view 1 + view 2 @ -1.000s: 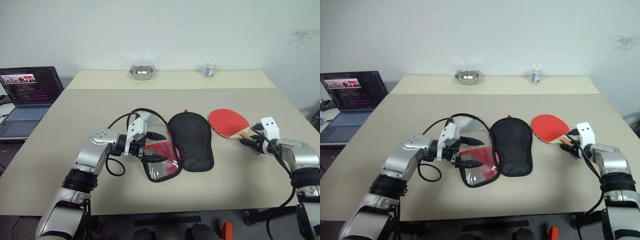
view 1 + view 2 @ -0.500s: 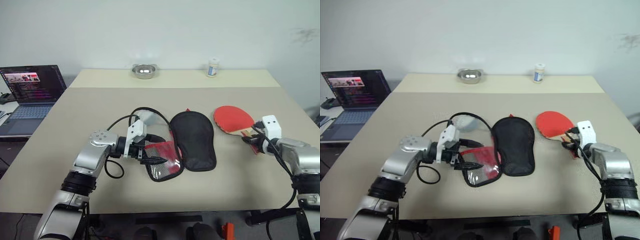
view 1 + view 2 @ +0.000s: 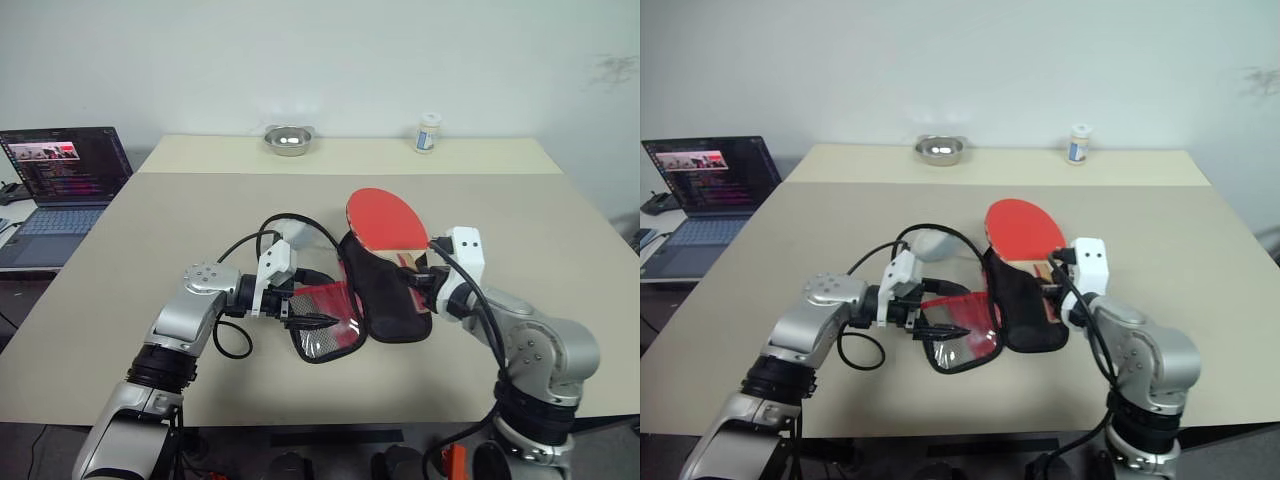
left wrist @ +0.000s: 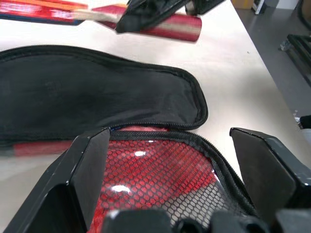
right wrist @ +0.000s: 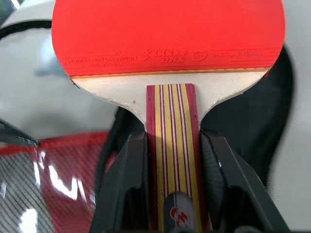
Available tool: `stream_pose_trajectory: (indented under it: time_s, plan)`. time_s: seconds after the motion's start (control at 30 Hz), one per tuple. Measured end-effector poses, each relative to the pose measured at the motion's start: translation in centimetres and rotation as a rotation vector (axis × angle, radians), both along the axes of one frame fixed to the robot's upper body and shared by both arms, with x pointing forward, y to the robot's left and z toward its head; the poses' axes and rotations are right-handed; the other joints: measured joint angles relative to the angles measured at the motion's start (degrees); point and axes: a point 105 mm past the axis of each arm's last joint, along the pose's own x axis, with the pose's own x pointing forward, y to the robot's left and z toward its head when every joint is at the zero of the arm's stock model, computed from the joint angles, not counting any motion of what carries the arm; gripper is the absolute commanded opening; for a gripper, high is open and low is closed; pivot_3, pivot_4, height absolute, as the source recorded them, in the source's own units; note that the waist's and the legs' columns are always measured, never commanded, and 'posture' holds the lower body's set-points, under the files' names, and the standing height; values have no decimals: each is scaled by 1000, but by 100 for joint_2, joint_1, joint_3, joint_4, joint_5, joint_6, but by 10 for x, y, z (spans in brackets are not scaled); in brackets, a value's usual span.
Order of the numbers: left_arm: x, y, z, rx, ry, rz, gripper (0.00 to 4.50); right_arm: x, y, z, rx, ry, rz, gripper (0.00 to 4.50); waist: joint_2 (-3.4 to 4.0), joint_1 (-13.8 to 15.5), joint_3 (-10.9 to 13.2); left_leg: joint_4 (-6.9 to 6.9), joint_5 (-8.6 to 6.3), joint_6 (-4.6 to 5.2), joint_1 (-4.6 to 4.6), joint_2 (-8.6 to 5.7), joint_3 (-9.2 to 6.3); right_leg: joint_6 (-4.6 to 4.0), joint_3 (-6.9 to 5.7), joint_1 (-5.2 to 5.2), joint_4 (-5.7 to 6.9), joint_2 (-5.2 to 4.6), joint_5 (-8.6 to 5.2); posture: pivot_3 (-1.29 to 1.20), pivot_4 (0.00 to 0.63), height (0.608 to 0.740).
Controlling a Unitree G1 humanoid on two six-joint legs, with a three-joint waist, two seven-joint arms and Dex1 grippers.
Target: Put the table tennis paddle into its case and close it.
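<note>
The table (image 3: 150, 260) carries the work, with a laptop (image 3: 60, 180) on a separate surface well off to the left arm's side. The case (image 3: 385, 285) lies open on the table between the two grippers: its black fabric half sits under the right gripper, and its clear half with red mesh insert lies directly beneath the left gripper. The table tennis paddle (image 3: 385, 222) is off the table, above the black half of the case, red face pointing away from the right gripper toward the far edge. The right gripper (image 3: 418, 280) is clamped on the paddle's striped handle, one finger on each side. The left gripper (image 3: 305, 300) stands wide, its fingers (image 4: 85, 165) spread over the clear half, gripping nothing. A metal bowl (image 3: 287, 140) and a small white bottle (image 3: 427, 133) stand at the far edge, well beyond both grippers.
</note>
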Motion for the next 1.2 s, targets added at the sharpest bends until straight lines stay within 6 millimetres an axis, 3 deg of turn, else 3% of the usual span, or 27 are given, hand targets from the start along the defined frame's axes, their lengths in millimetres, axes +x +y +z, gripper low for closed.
stream_pose_trajectory:
  time_s: [0.17, 0.5, 0.73, 0.87, 0.97, 1.2]
  plan:
    - [4, 2, 4, -7, -22, 10, 4300, -6, 10, -19, 4, 67, -26, 1066, 0, -12, 0, -1, -1, 1, -13, -22, -1, 1, 5, -3, -9, -10, 0, 0, 150, 740]
    - [5, 4, 9, -22, -40, 26, 4300, 1, 4, -34, -30, 88, -74, 1066, 0, -24, 0, 0, 0, 1, -17, -20, -20, 1, -8, -4, -5, -6, 0, 0, 150, 740]
    - [7, 18, 24, -14, -95, 68, 4300, 1, 8, -44, -45, 111, -62, 1066, 0, -33, 0, -1, 0, 1, -19, -19, -19, 1, -8, -4, -8, -7, 0, 0, 150, 740]
    - [7, 27, 43, -6, -145, 89, 4300, 2, 6, -47, -54, 106, -68, 1066, -1, -32, 0, 1, 0, 1, -19, -21, -21, 1, -9, -4, -7, -7, 0, 0, 150, 740]
    - [9, 28, 54, -5, -180, 99, 4300, 3, 5, -48, -53, 102, -70, 2003, -1, -31, 0, 2, 0, 1, -19, -23, -20, 1, -8, -3, -6, -8, 0, 0, 150, 740]
    - [12, 32, 56, -6, -171, 137, 4300, 3, 10, -47, -62, 81, -41, 4399, -2, -31, -1, 1, 0, 1, -18, -20, -21, 1, -9, -4, -6, -6, 0, 0, 150, 740]
